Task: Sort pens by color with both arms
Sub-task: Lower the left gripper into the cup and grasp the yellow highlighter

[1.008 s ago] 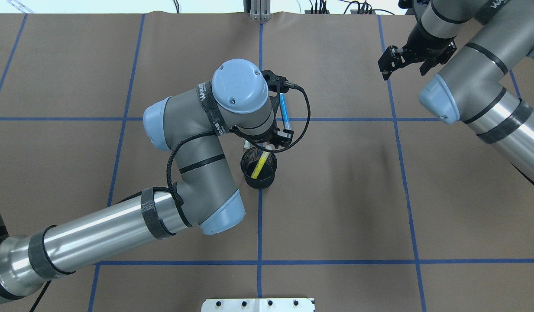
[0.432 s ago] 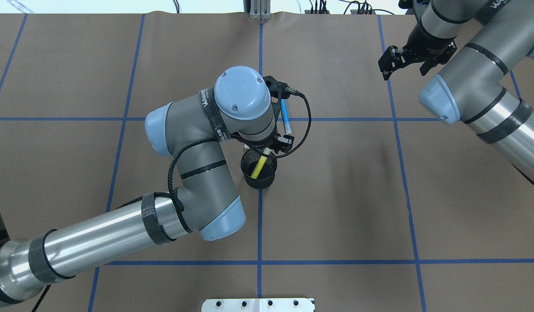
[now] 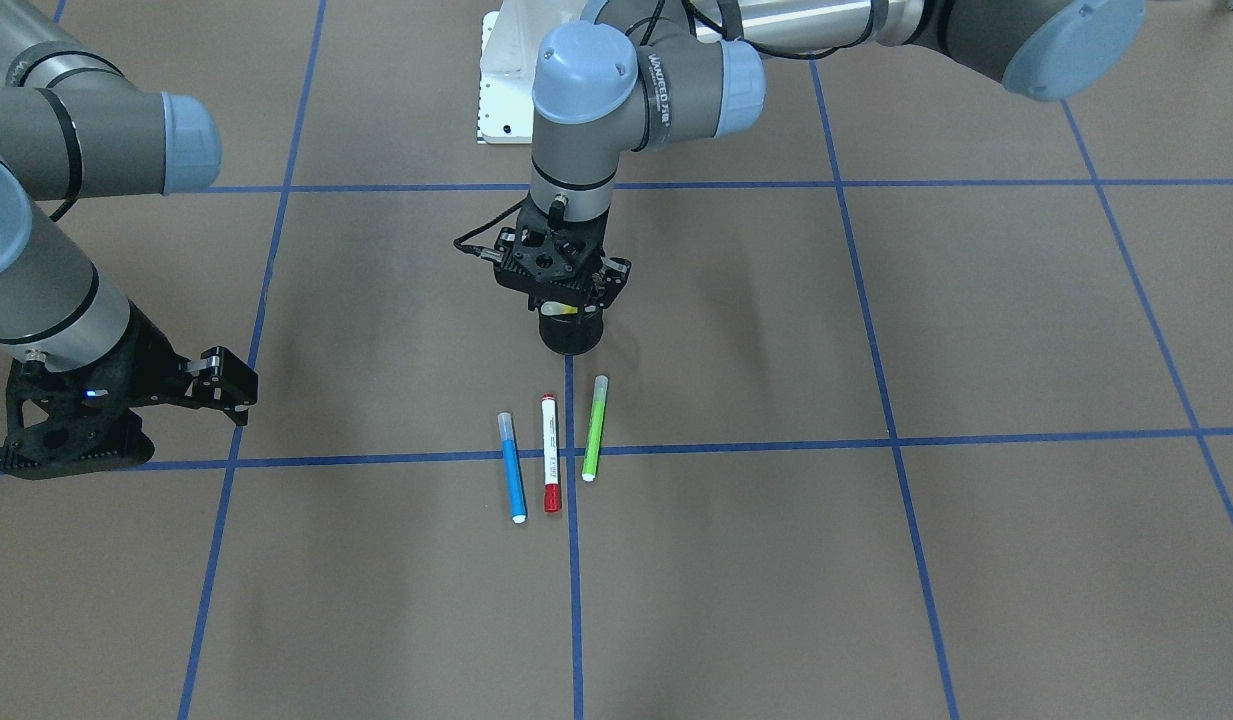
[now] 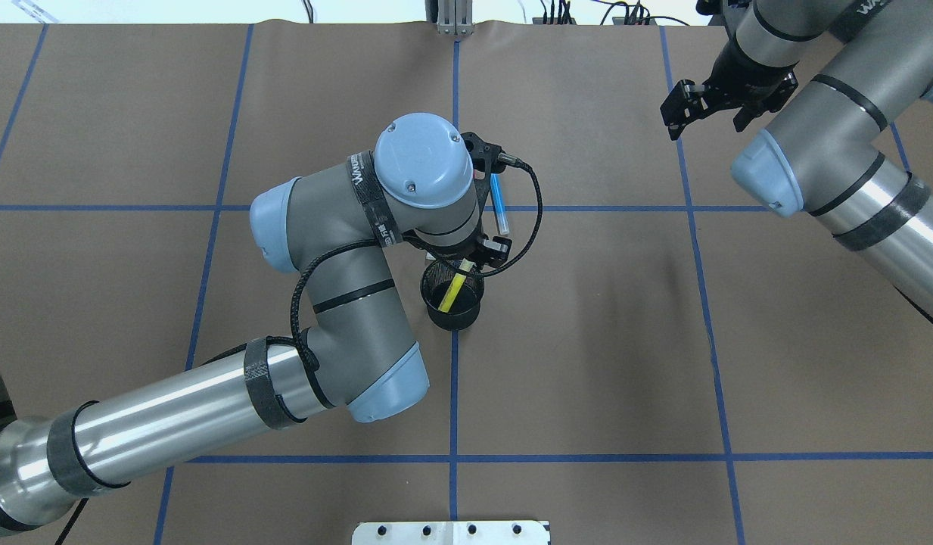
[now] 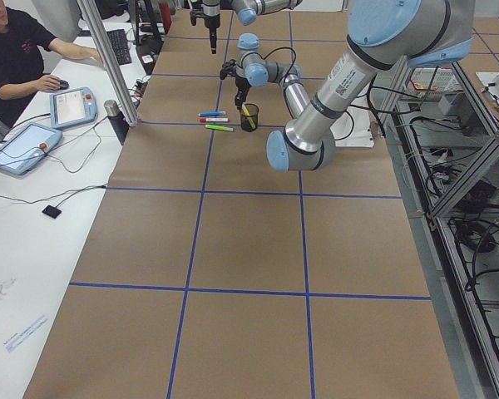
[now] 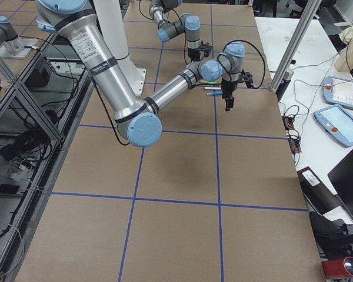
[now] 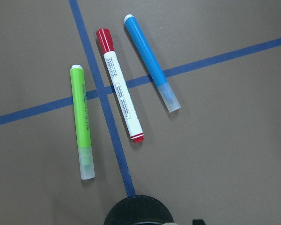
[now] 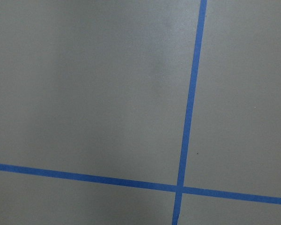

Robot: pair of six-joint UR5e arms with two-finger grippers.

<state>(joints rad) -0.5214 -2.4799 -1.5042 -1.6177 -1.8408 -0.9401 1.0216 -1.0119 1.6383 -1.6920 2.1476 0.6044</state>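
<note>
The yellow pen [image 4: 455, 286] leans inside the black mesh cup [image 4: 451, 322], its top end against the rim. My left gripper [image 4: 470, 253] hovers just over the cup's far rim and looks open; its wrist hides most of the fingers. In the front view it [image 3: 568, 300] stands right above the cup [image 3: 571, 338]. The blue pen [image 3: 512, 468], the red-capped white pen [image 3: 550, 455] and the lime green pen [image 3: 595, 428] lie side by side on the table beyond the cup. My right gripper [image 4: 701, 113] is open and empty, far off to the right.
Brown table cover with a blue tape grid [image 4: 455, 393]. A white base plate [image 4: 451, 532] sits at the near edge. The left arm's elbow [image 4: 375, 378] hangs over the table left of the cup. An operator sits at a side desk [image 5: 17, 50].
My left gripper has shifted a little nearer, over the cup's rim, then held still. The yellow pen stays in the cup. The right arm has barely moved.
</note>
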